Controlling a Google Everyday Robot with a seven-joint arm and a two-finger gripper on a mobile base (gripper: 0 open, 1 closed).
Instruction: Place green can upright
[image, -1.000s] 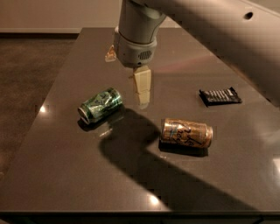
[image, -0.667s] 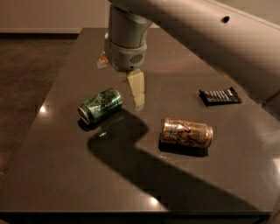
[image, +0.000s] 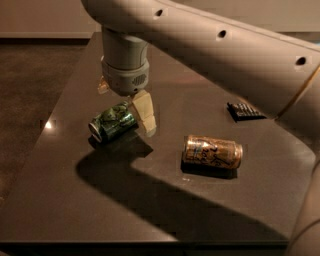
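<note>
The green can (image: 111, 122) lies on its side on the dark table (image: 165, 210), left of centre, with its silver end facing front-left. My gripper (image: 124, 100) hangs straight down over the can's far right end. It is open: one tan finger (image: 145, 114) is low beside the can's right end, and the other finger (image: 103, 86) shows behind the can. The can is not held.
An orange-brown can (image: 212, 152) lies on its side right of centre. A black packet (image: 245, 111) lies at the far right. My arm crosses the upper right of the view and casts a wide shadow on the table's front half. The table's left edge drops to the floor.
My gripper has moved left and down, from the space between the two cans to just over the green can. Neither can has moved.
</note>
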